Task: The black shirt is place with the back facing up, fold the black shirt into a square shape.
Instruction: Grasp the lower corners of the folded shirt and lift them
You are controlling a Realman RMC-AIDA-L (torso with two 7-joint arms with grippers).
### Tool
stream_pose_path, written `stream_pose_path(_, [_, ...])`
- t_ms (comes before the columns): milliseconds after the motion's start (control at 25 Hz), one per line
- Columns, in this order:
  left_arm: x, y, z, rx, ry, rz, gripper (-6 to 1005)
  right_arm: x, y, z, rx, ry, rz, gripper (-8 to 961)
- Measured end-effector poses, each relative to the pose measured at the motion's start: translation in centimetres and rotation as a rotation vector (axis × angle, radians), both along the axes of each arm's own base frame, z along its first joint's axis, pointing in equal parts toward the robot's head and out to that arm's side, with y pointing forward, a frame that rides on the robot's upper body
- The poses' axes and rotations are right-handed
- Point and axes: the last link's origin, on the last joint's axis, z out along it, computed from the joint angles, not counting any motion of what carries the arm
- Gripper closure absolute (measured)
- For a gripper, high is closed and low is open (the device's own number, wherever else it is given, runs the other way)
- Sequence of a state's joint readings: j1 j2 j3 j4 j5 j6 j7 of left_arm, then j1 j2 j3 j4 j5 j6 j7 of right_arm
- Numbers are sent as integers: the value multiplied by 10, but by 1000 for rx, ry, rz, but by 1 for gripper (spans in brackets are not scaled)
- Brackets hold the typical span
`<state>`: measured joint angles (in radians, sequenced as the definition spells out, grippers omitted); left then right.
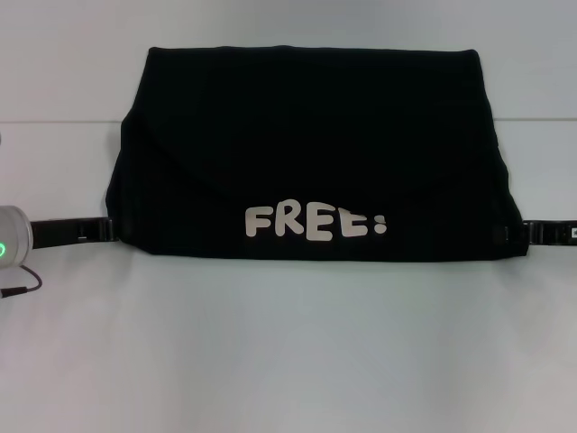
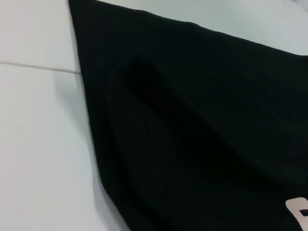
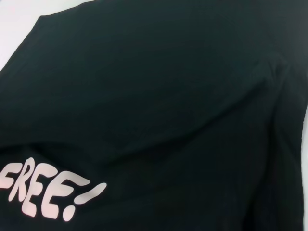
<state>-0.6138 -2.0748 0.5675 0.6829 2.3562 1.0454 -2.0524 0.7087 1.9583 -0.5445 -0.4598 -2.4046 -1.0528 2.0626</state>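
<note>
Presently, the left claw (image 1: pixel 106 230) is seen at the left edge of the black shirt (image 1: pixel 315 153), low on the white worktop (image 1: pixel 288 352); it is clenched. The shirt is spread across the middle of the worktop as a wide folded shape, white "FREE!" lettering (image 1: pixel 315 222) shown near its front edge. At the shirt's right edge the right claw (image 1: pixel 527 231) is met, its grip not discernible.
</note>
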Motion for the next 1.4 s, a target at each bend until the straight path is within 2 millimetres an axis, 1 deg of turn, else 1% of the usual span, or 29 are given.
stream_pose_path(280, [-1,0,0,7,3,5,1000,1,-2,1,-10,1,9,862])
stream_pose_path(480, [0,-7,2,-18,-27,0,1000,4,-16,6,-19,62,61,905])
stream_pose_path(680, [2,-25,12,-78,-81,-26,1001,17,-37,17,-26,91,70,914])
stream_pose_path(800, [2,-40,19,-129,-134,-41,1001,28,-55,27,-25,99,77,914])
stream_pose_path(1040, [4,-68,28,-236,-207,-81,1000,40,-92,45,-51,140,150,915])
stream_pose_path(1120, [2,-79,30,-280,-226,-87,999,43,-102,49,-64,147,172,915])
stream_pose_path(1160, [2,-79,30,-280,-226,-87,999,46,-107,51,-70,149,179,915])
stream_pose_path(1240, [0,-97,31,-331,-269,-95,999,51,-119,54,-79,150,186,915])
stream_pose_path(1400, [0,-114,33,-385,-309,-122,999,59,-137,61,-94,151,194,915])
